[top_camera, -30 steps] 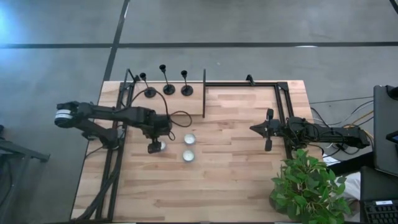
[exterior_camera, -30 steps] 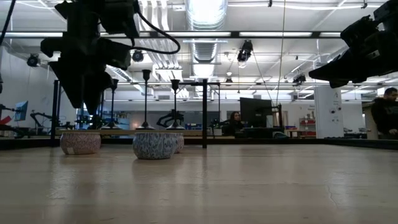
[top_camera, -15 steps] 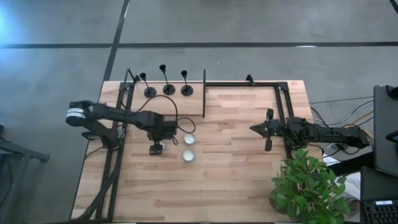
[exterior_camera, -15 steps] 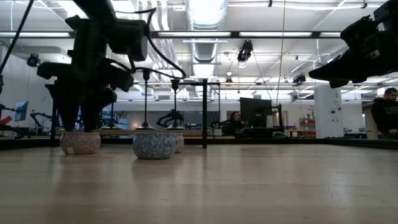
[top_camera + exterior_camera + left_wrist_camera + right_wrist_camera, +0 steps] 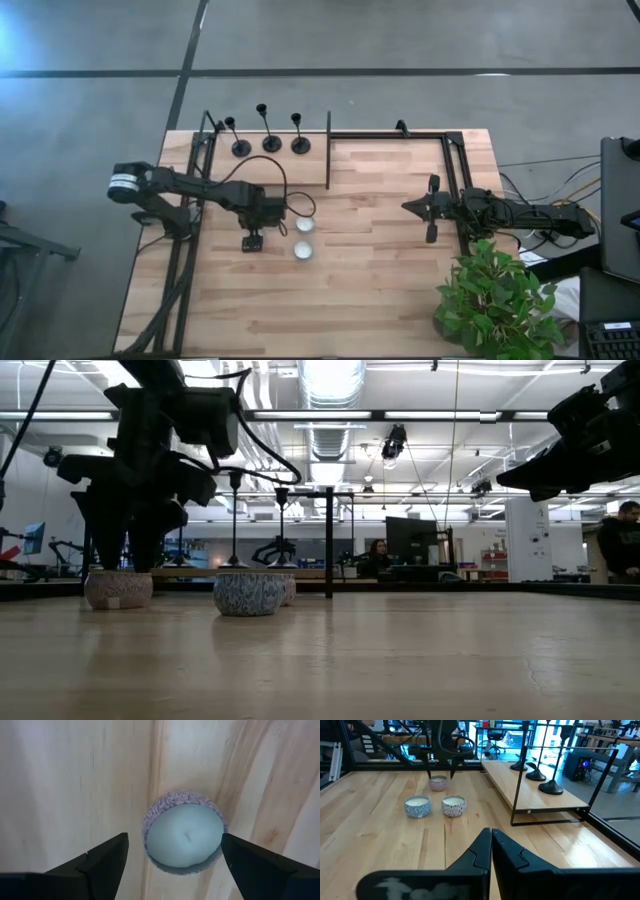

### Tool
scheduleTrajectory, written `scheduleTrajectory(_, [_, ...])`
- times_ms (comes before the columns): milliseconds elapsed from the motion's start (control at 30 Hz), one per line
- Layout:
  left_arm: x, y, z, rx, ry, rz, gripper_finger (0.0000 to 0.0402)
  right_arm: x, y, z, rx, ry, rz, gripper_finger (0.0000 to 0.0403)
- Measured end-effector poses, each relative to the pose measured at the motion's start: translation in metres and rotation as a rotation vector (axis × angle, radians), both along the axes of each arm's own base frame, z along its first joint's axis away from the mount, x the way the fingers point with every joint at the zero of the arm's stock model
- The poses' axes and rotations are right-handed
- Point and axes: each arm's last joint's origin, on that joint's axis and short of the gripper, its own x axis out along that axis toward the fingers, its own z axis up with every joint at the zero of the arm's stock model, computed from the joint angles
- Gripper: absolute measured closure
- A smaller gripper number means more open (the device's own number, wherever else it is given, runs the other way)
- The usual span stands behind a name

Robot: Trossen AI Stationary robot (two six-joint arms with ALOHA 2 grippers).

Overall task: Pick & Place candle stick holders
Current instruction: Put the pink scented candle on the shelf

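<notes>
Three black candle stick holders [image 5: 241, 148] [image 5: 271, 143] [image 5: 300, 145] stand on their round bases in a row at the table's far edge, left of middle. They also show in the right wrist view [image 5: 552, 787]. No gripper is near them. My left gripper [image 5: 252, 243] points down, open, low over a small patterned tealight [image 5: 184, 832]. Its two fingers stand either side of the tealight, as the low view [image 5: 125, 560] also shows. My right gripper [image 5: 432, 208] is shut and empty, raised over the table's right part. My left gripper comes at the tealight from above, pointing down. One fingertip [image 5: 230, 845] stands right at the tealight's rim [image 5: 222, 826]; I cannot tell whether it touches. The other fingertip [image 5: 120, 845] is clear of the rim. The tealight sits flat on the table.
Two more tealights [image 5: 304, 224] [image 5: 302, 250] sit just right of my left gripper. A thin black metal frame [image 5: 328, 150] crosses the far half of the table. A potted plant [image 5: 495, 300] stands at the near right corner.
My left gripper has come down over the tealight, so that its open fingers now stand either side of it. In the low view the tealight has slid a little toward the table's left edge in the last half second.
</notes>
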Motion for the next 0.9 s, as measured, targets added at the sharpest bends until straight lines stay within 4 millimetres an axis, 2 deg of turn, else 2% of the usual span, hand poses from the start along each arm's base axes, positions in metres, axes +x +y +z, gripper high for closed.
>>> scheduleTrajectory(167, [-0.005, -0.0005, 0.0068, -0.001, 0.01, -0.026, 0.0078, 0.0, 0.0, 0.0, 0.0, 0.0, 0.001, 0.0394])
scheduleTrajectory(467, [-0.0043, -0.0008, 0.0052, -0.002, 0.005, -0.024, 0.0078, 0.0, 0.0, 0.0, 0.0, 0.0, 0.0, 0.0394])
scheduleTrajectory(633, [-0.0026, -0.0027, 0.0049, -0.069, -0.017, -0.026, 0.0078, 0.0, 0.0, -0.0001, 0.0, 0.001, 0.0, 0.0394])
scheduleTrajectory(900, [-0.0005, -0.0018, 0.0046, -0.016, -0.034, -0.024, 0.0078, 0.0, 0.0, -0.0001, 0.0, 0.001, 0.0, 0.0394])
